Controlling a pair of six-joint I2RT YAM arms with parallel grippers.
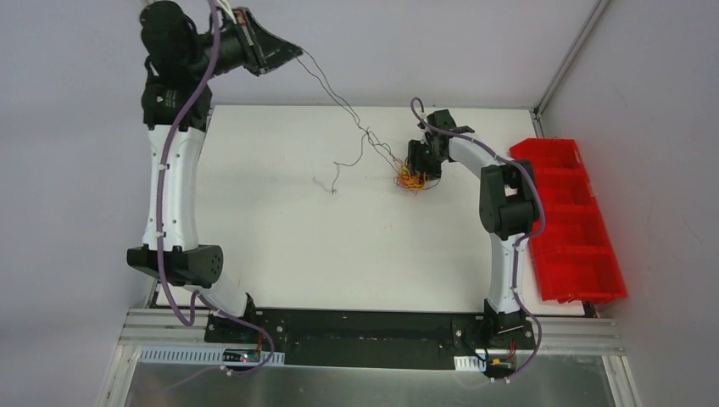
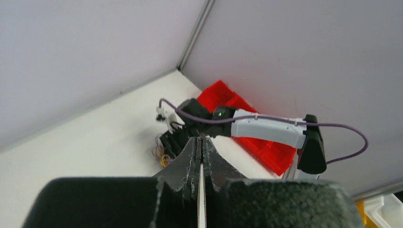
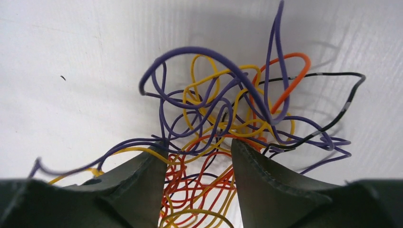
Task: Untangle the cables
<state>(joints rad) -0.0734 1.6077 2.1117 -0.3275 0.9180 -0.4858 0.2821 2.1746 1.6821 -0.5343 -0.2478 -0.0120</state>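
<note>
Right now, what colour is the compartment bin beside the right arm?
Red. The bin shows best in the top external view.

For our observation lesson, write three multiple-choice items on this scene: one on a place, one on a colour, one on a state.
1. Where does the tangle lie?
A) under the right gripper
B) at the left arm's base
C) midway between the two bases

2. Which colour is absent from the tangle?
A) purple
B) yellow
C) green

3. How is the left gripper?
A) open, lowered flat
B) shut, raised, with a dark strand running from it
C) resting on the tangle

Key:
1 A: the right wrist view shows wires between its fingers.
2 C: only purple, yellow, orange, red and black show.
3 B: the left wrist view shows its fingers pressed together.
</note>
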